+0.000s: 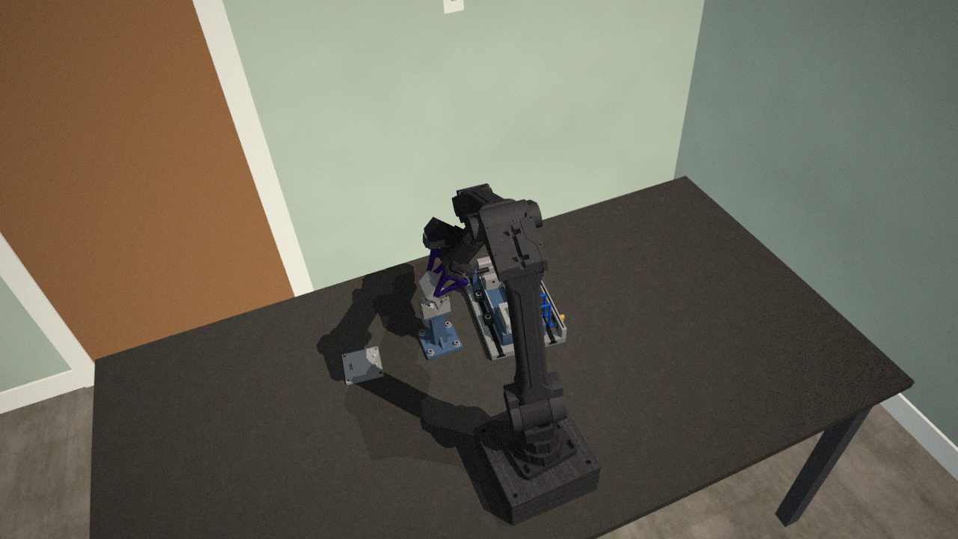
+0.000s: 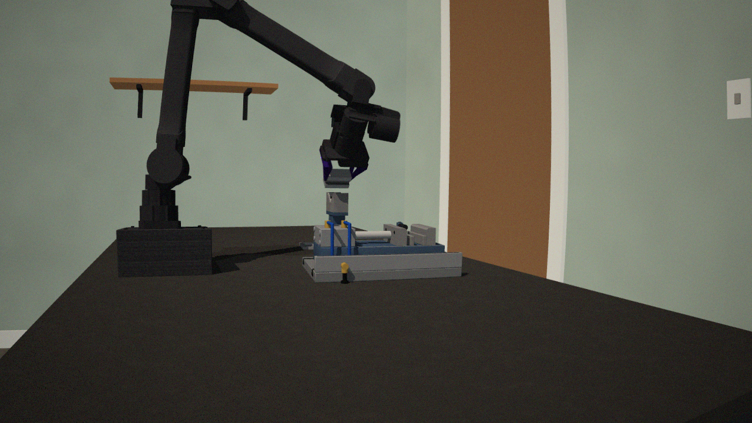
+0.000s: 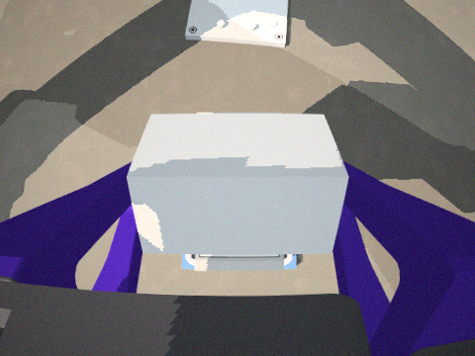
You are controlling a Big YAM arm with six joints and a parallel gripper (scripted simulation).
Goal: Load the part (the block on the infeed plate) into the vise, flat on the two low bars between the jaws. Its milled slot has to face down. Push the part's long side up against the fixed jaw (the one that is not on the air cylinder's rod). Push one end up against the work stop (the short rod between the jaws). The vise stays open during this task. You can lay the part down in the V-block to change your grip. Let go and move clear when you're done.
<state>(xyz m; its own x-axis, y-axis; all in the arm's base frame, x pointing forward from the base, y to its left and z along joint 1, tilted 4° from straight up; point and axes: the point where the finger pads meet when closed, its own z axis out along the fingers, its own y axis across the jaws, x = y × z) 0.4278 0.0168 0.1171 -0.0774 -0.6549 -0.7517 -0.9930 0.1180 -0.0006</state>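
My gripper (image 3: 237,174) with purple fingers is shut on the part (image 3: 237,181), a plain grey block that fills the middle of the wrist view. The slot does not show on the faces I see. In the exterior view the part (image 2: 336,178) hangs a short way above the V-block (image 2: 336,202), apart from it. The top view shows the gripper (image 1: 443,280) right over the V-block (image 1: 435,309) on its blue stand. The vise (image 1: 514,314) lies to the right, partly hidden by the arm. The vise (image 2: 380,247) stands open with its cylinder rod visible.
The grey infeed plate (image 1: 362,365) lies bare on the table left of the V-block; it also shows at the top of the wrist view (image 3: 239,3). The arm's base (image 1: 539,462) stands near the table's front edge. A yellow knob (image 2: 344,267) sticks out of the vise's front.
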